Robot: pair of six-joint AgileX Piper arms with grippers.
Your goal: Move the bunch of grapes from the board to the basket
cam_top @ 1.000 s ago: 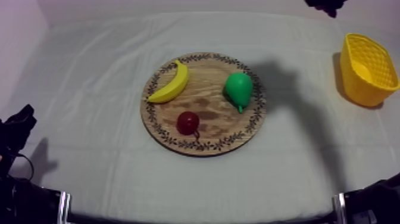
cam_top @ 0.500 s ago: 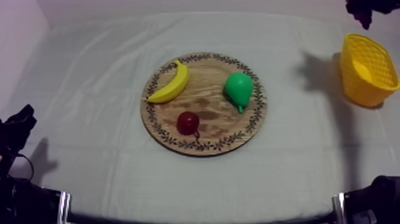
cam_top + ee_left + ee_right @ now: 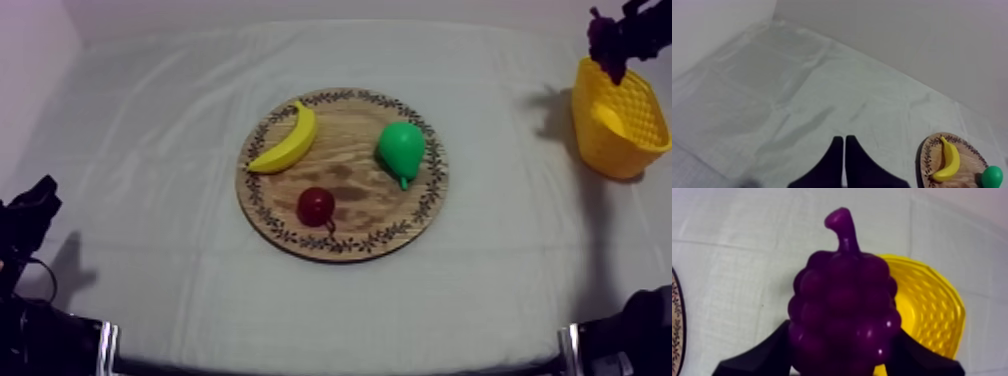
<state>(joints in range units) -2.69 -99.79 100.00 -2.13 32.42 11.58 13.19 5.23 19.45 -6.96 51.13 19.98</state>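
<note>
Right now, my right jaws are clamped on the bunch of grapes (image 3: 842,313), stem pointing away from them, over the rim of the yellow basket (image 3: 602,135) nearest the wooden board (image 3: 345,150); its hollow lies just beyond. Left jaws rest together.

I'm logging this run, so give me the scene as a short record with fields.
grapes: bunch of grapes held in the right gripper, up by the rim of the yellow basket, not inside
wooden board: holds banana, pear, small red fruit
left gripper: shut on nothing, over bare cloth, away from the board
task state: release not yet done
</note>
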